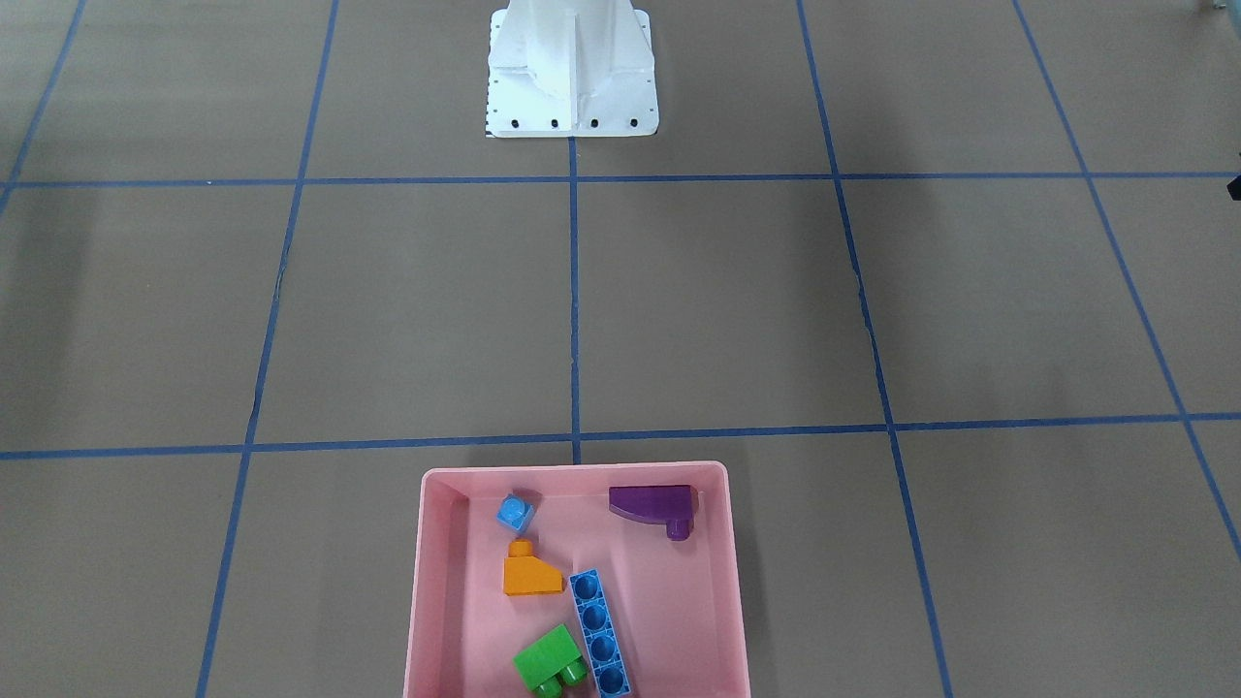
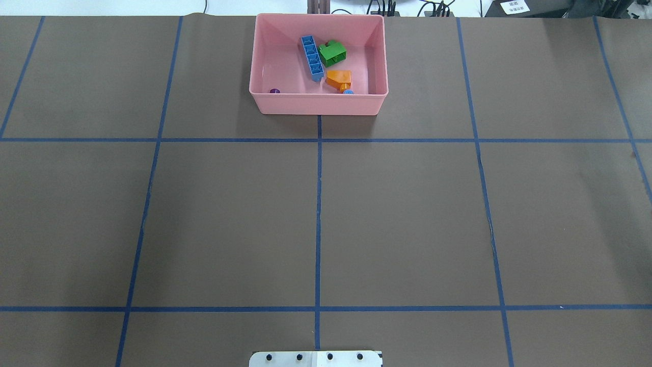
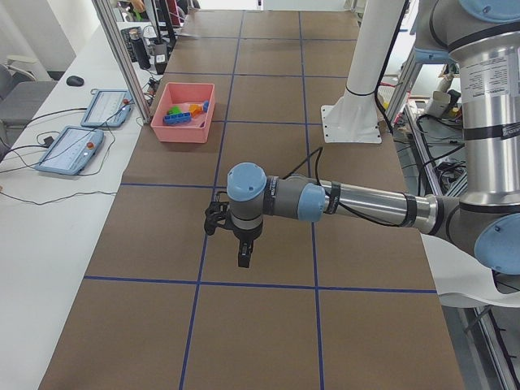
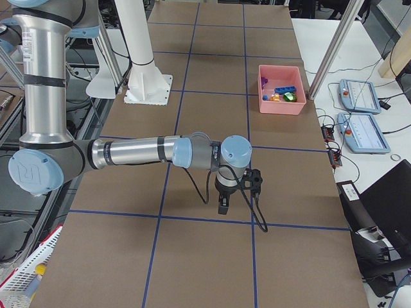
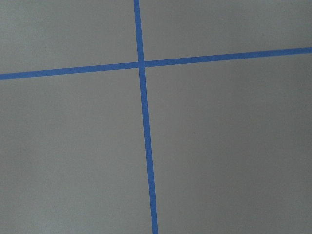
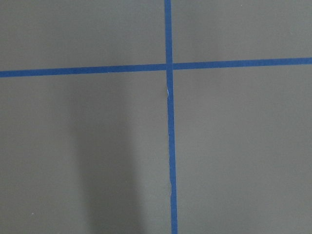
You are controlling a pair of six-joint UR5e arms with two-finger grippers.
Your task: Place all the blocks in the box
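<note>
All the blocks I see lie inside the pink box (image 1: 572,470) at the table's far edge from the base. They are a tiny blue one (image 1: 516,512), an orange sloped one (image 1: 530,574), a purple curved one (image 1: 654,504), a long blue one (image 1: 600,632) and a green one (image 1: 550,661). My left gripper (image 3: 243,262) hangs over bare table far from the box (image 3: 183,130). My right gripper (image 4: 222,208) does the same at the other end, away from the box (image 4: 280,106). Both are empty, but they show only in side views, so I cannot tell whether they are open or closed.
The white robot base (image 1: 572,78) stands opposite the box. Blue tape lines (image 2: 318,204) grid the brown table. Tablets (image 3: 69,150) and cables lie on a white bench beside the box. Both wrist views show only table and a tape crossing (image 5: 141,63).
</note>
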